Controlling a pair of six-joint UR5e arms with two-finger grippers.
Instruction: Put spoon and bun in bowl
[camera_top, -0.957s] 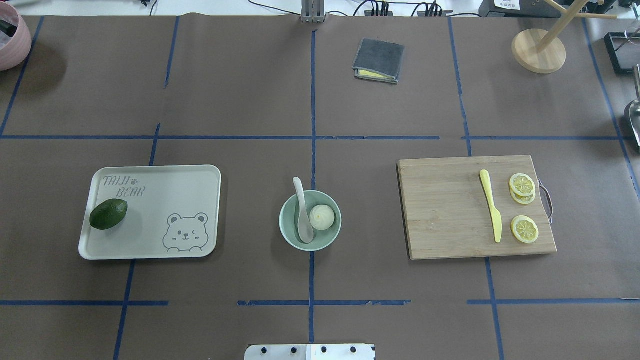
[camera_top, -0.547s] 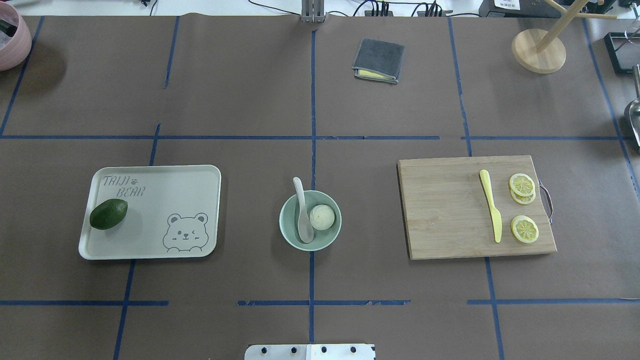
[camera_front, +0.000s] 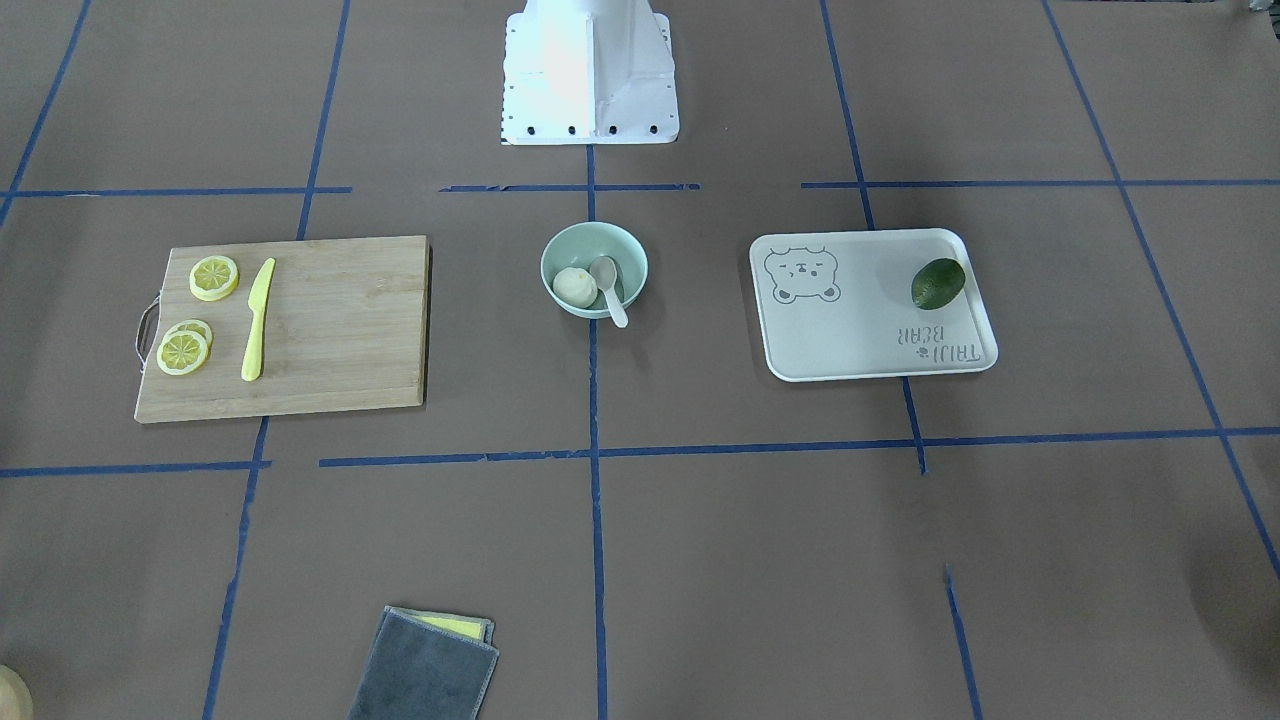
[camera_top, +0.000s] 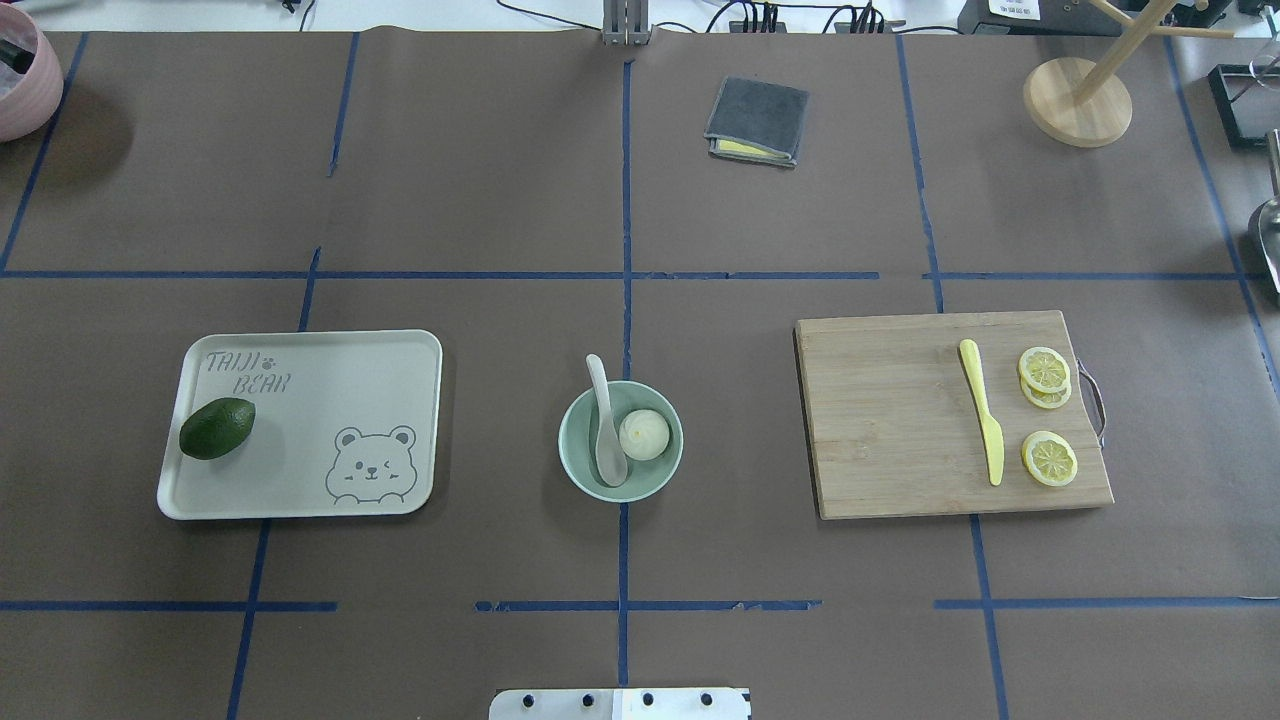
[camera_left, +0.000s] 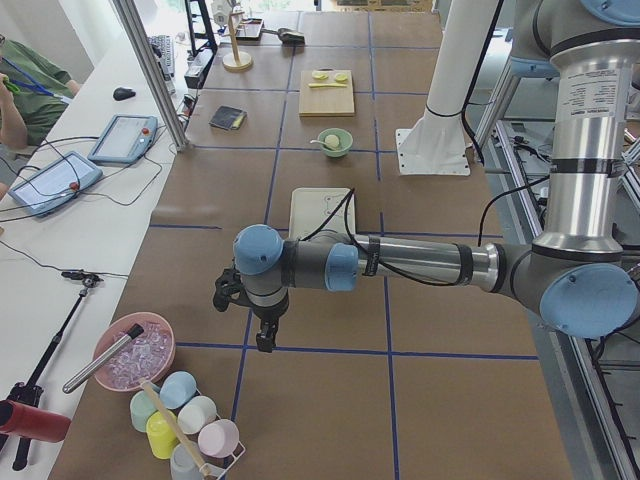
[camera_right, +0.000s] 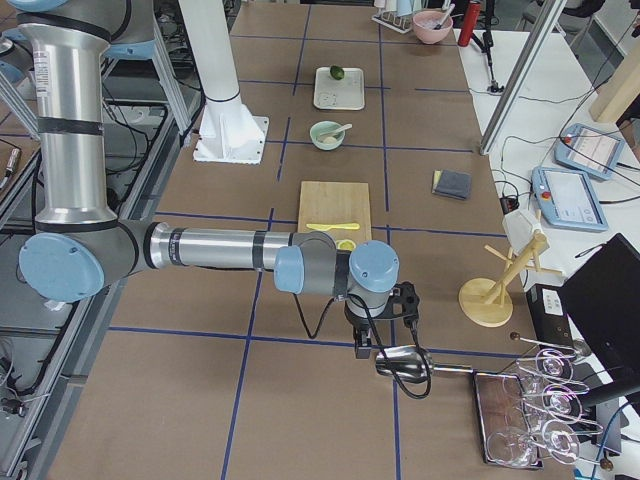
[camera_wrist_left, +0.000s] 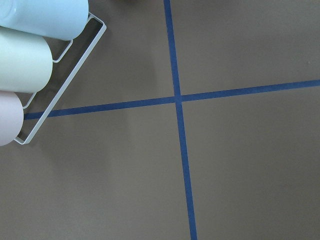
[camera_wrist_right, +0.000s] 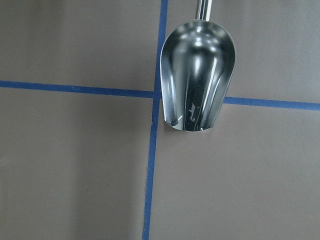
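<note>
Tray L, board R of bowl.

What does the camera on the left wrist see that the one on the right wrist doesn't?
Only the left wrist view shows pastel cups in a white wire rack. Only the right wrist view shows a shiny metal scoop lying on the table. Both show the brown table cover crossed by blue tape lines.

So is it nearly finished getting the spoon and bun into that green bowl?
It looks finished. The bun sits inside the bowl, and the spoon lies in it, handle poking over the rim. Nothing is under way: the left gripper and right gripper hang at the table's far ends. Nothing seems left.
</note>
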